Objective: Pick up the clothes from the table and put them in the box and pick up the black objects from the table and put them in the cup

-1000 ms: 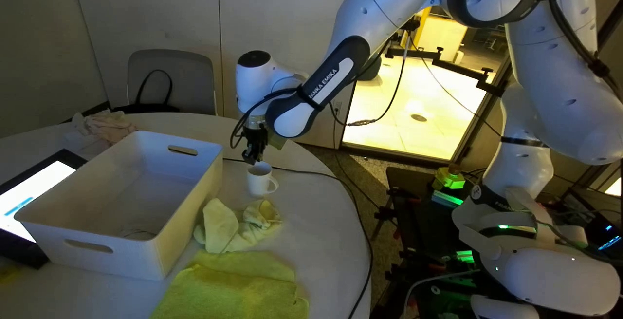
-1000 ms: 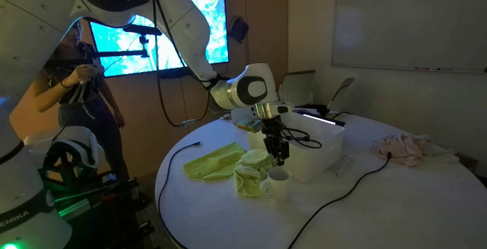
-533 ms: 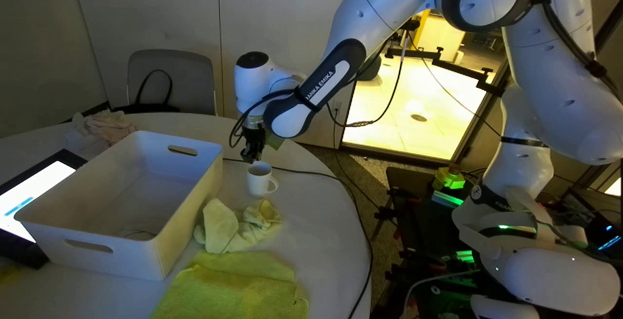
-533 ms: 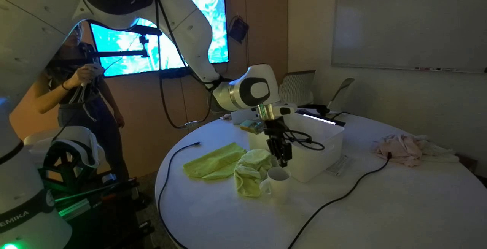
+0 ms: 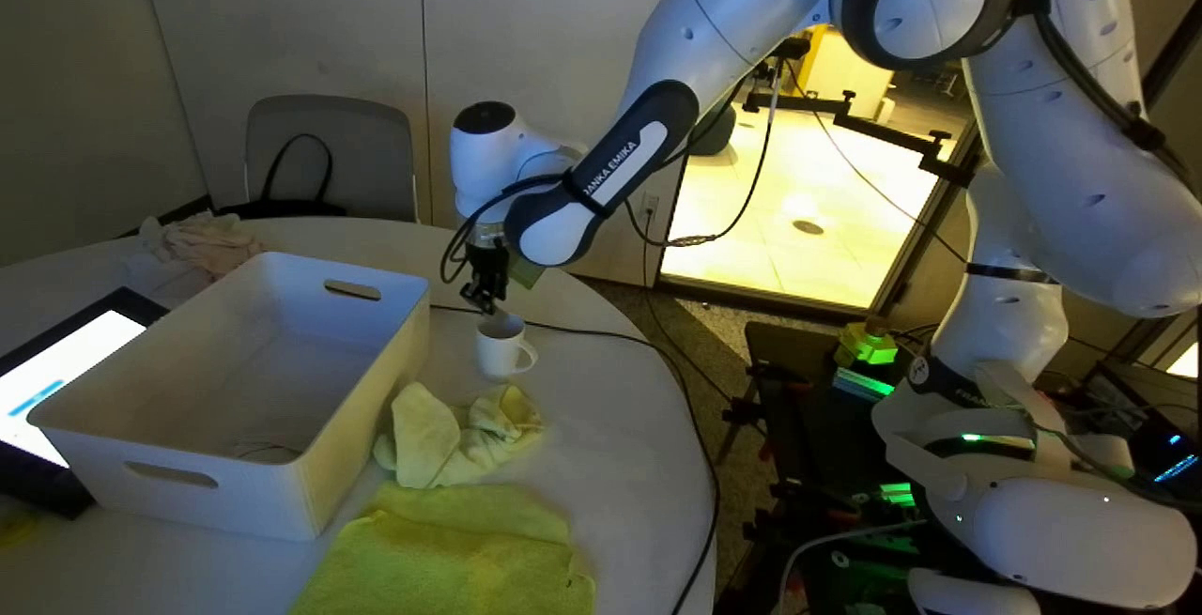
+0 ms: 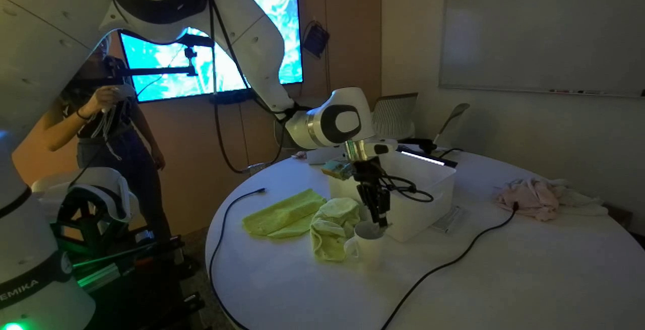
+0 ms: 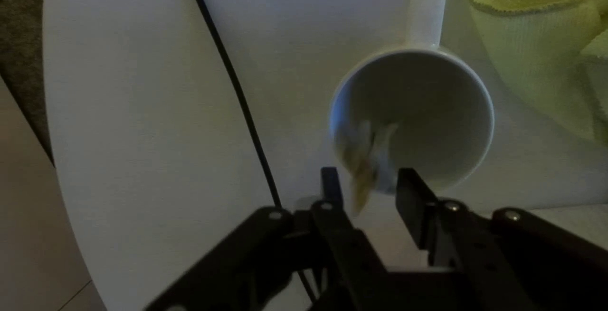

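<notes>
Arm: I have the Panda arm [image 5: 610, 164] stretched over the round white table [image 5: 629, 465], elbow high, the gripper [image 7: 369, 178] aimed downward with a slight slant.
Jaws: standing apart just above the rim of the white mug [image 5: 498, 352]; a small blurred pale-and-ochre thing [image 7: 363, 168] shows in the gap, and I cannot tell what it is.
Around: the white plastic bin [image 5: 235, 507] beside the mug, a crumpled yellow-green cloth [image 5: 427, 437] near the handle, a black cable [image 7: 237, 88] passing on the opposite side.
Yellow-green towel [image 6: 284, 214]: flat on the table, its long axis slanting up to the right in an exterior view.
Mug: upright, mouth up, handle pointing away from the bin.
</notes>
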`<state>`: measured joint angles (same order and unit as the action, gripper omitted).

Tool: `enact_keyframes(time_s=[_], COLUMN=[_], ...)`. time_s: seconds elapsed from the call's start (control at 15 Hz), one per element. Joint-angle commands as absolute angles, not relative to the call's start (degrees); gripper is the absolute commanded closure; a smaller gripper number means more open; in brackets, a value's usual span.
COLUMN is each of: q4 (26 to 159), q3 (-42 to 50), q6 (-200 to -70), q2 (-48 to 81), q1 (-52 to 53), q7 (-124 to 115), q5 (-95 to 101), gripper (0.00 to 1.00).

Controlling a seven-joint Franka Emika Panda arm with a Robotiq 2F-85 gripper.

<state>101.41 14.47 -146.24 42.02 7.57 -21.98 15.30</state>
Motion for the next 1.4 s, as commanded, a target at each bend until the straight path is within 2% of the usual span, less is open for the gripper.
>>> enact_keyframes(time_s=[0.0,0.27,0.33,0.93,1.33], q4=[100.16,102.20,103.03,112.48,117.44], q3=[15.38,15.67,15.24,10.42,8.37], q6=[-146.48,-147.51,-147.51,-148.87,-155.37], q2=[42.44,40.81,40.04,35.40,36.61], q1=[7.68,8.24,8.30,10.70,9.94], q7=[-23.03,-23.05,-22.64,-20.47,-20.47], q5=[15.18,15.68,15.55,15.08,12.60], gripper=[0.32,0.02,0.00,0.00,0.00])
